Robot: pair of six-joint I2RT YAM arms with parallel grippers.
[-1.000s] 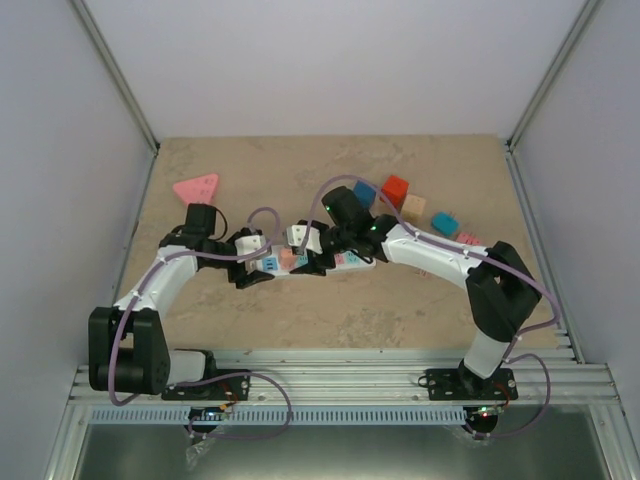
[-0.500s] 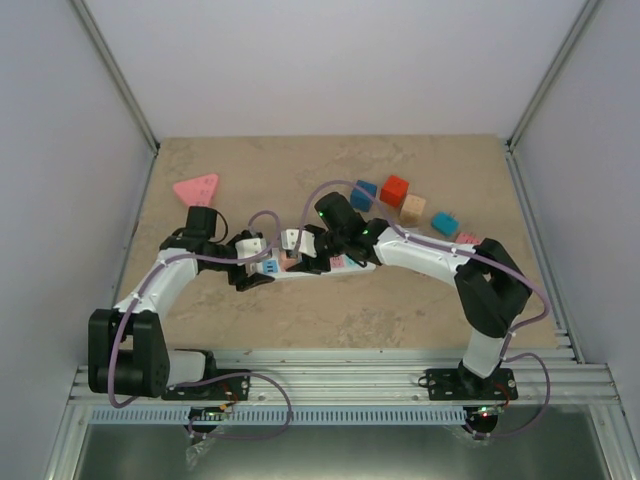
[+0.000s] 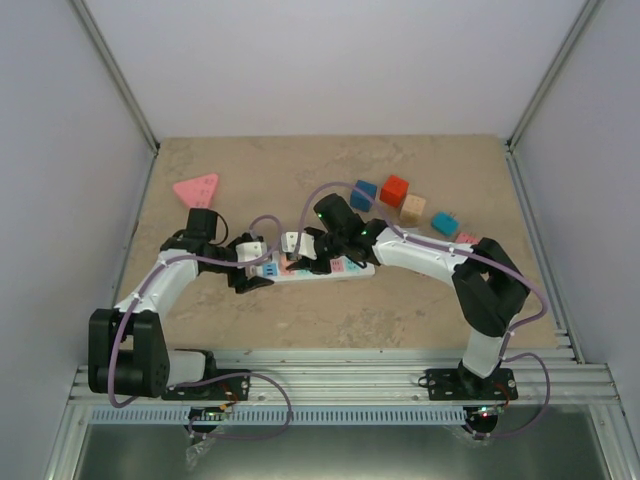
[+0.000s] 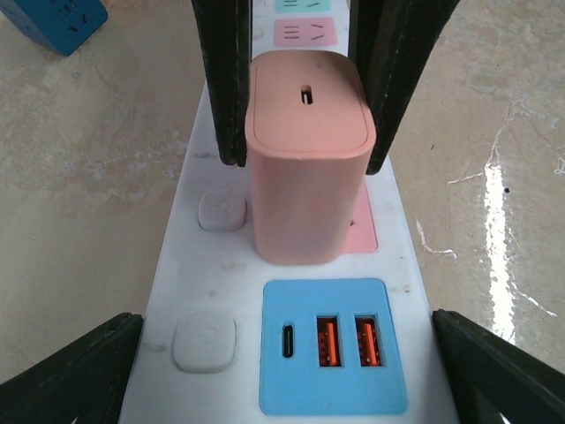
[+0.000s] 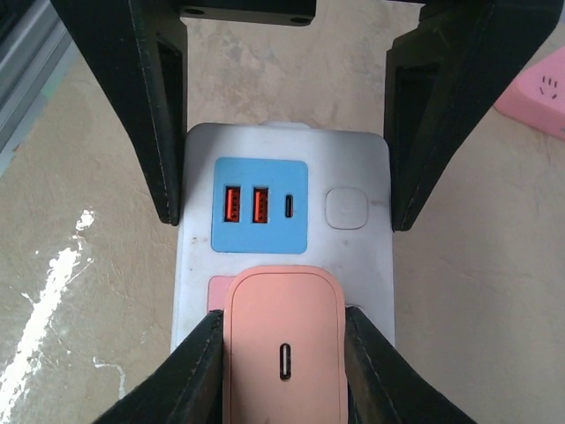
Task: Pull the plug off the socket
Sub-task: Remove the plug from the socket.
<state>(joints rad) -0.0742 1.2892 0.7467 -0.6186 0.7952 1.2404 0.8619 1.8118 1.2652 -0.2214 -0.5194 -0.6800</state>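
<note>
- Lengthwise, the socket [image 3: 352,268] is laid across the bench [image 3: 350,320] from left to right in the top view, between the two arms, flat, with its outlet faces turned upward.
- Its blue panel end, with two orange USB ports and one small oval port, is pointed toward the left arm.
- The strip is seen as glossy white plastic with rounded corners, two soft square buttons and flat pastel squares.
- The plug [image 4: 309,177] is seated upright in the pink outlet next to the blue panel. It is a matte salmon block with rounded edges and a small slot in its top face.
- The right fingers [image 5: 190,371] are closed on the plug's two opposite sides.
- The left fingers [image 4: 62,371] are spread wide and set against the strip's two long edges at the blue end.
- The bench is a beige, mottled, stone-like surface with glare patches.
- A pink triangular block [image 3: 197,188] is lying well apart, at the far left.
</note>
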